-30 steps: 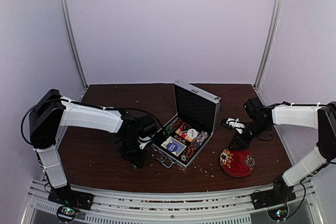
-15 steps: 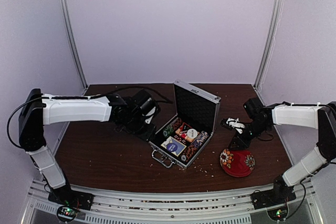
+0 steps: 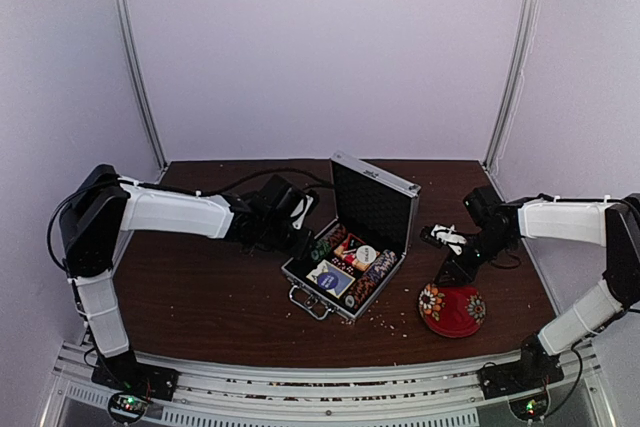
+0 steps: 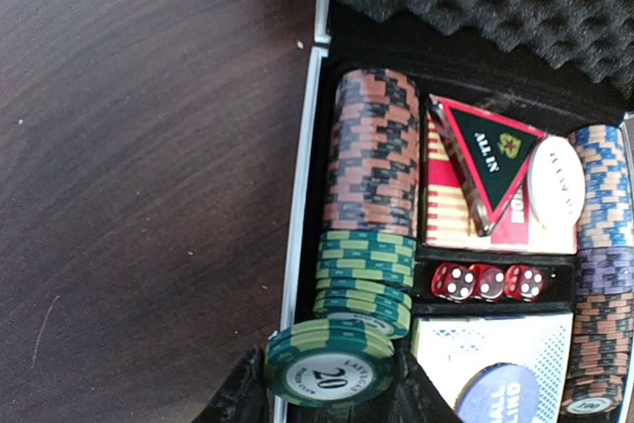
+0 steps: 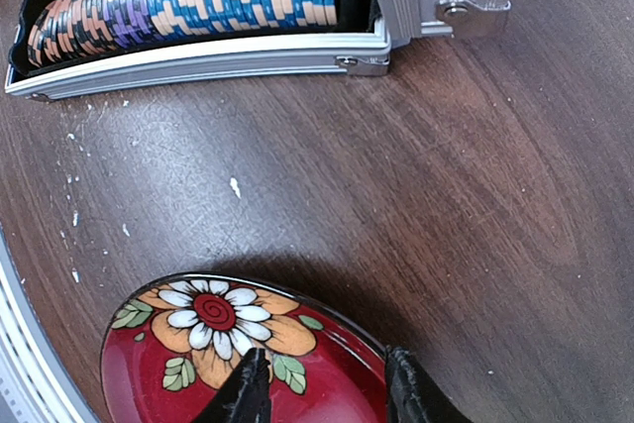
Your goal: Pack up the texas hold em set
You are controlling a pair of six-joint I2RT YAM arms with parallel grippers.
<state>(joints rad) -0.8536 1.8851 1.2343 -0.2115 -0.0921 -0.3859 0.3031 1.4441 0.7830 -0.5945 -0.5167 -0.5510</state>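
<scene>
At the left wall of the small silver aluminium briefcase with black foam lining (image 3: 377,197), which stands open in the middle of the dark brown wooden table (image 3: 190,287), the left gripper (image 4: 332,401) has its jaws clamped on a small stack of green striped-edge poker chips (image 4: 332,371). The stack hangs over the near end of the row of green chips (image 4: 367,274) already lying in the left slot. The blue-and-cream card deck box (image 4: 485,349) lies in the compartment just to the right.

The slot looks almost full to me. If the stack is released flat and not turned on its edge, it may sit on top of the row, so the lid could not close. It is also very close to the aluminium wall, and a chip could slide over it onto the table.

The left wrist view shows the grip and the slot most clearly; from above the held chips are hard to see. The top view shows the lid upright. The right wrist view shows the right gripper (image 5: 327,398) low over the red floral ceramic bowl (image 5: 198,344), fingers somewhat apart; I cannot tell whether they pinch it.
</scene>
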